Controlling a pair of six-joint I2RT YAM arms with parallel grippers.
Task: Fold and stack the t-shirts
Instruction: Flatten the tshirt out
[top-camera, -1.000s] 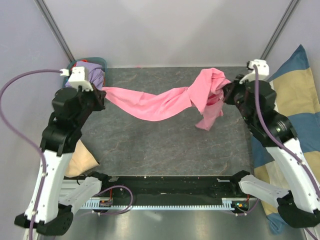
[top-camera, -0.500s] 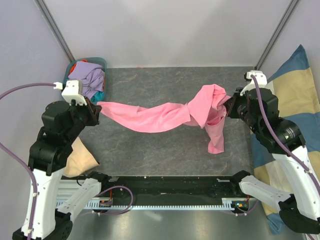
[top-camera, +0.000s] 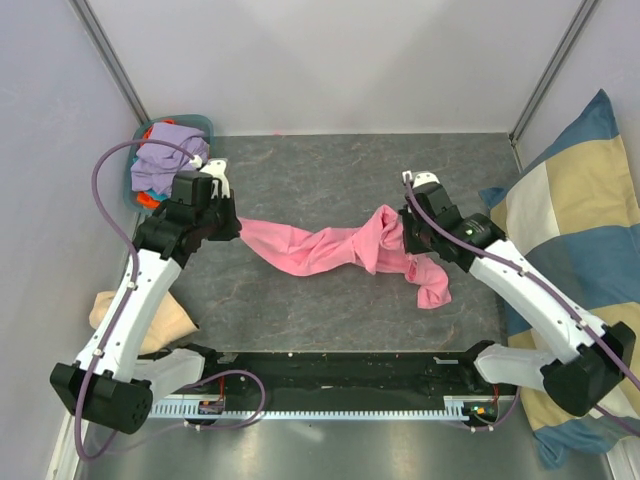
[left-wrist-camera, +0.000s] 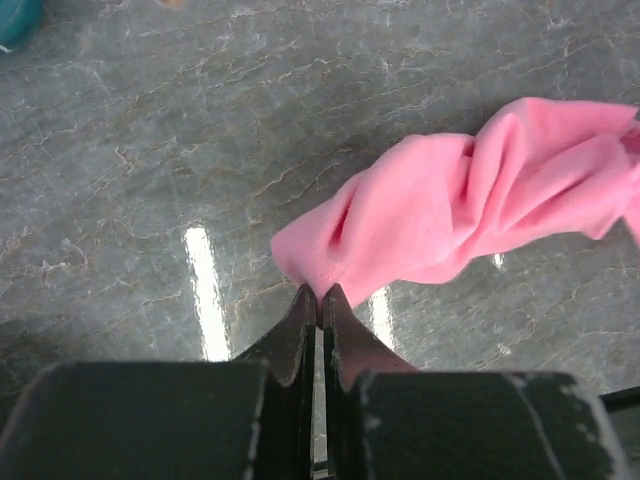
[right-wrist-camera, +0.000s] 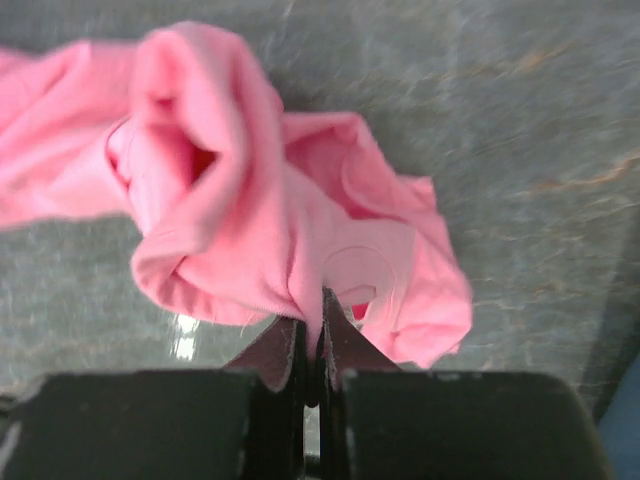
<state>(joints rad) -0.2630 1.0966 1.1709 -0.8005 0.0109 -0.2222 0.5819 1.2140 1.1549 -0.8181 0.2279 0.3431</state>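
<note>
**Both arms bring the pink t-shirt (top-camera: 330, 247) down onto the counter (top-camera: 330, 165)**

Lowered and drawn inward since a second ago, it now lies as a twisted rope between the two arms. Left end effector (left-wrist-camera: 320, 293) is pinched tight on one thin edge, and right end effector (right-wrist-camera: 312, 300) clamps the bunched end. It looks like light, limp cotton that sags and twists, so hem corners or shoulders seem a better hold than mid-bunch.

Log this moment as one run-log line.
left jaws: shut on pink t-shirt edge | right jaws: shut on its bunched end | shirt: twisted, unfolded, strung between arms | other tees: in basket
</note>
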